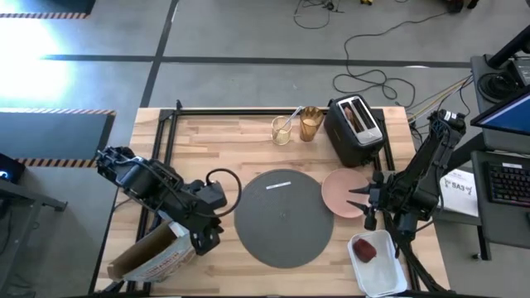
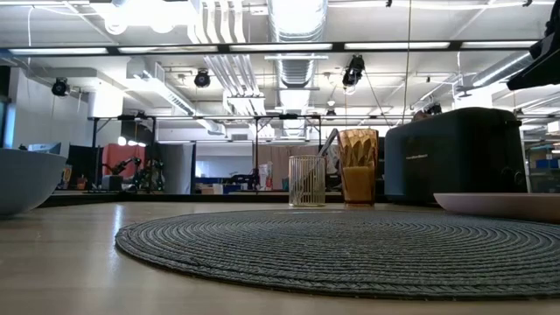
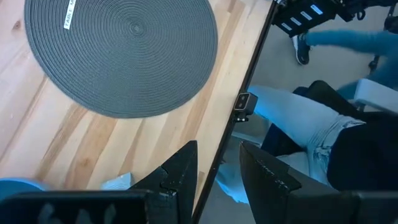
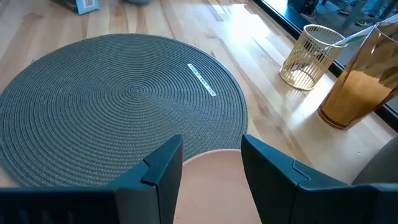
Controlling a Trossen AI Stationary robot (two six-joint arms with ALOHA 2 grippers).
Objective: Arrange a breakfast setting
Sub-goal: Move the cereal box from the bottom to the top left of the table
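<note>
Wooden table (image 1: pixel 248 136): grey mat (image 1: pixel 284 217), white label unreadable; both end effectors spread, empty

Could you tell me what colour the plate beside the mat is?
Pink; the plate shows best in the high view.

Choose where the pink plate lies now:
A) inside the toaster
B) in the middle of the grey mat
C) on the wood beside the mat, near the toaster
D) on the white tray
C: the pink plate rests on bare wood at the grey mat's edge, below the toaster.
</note>
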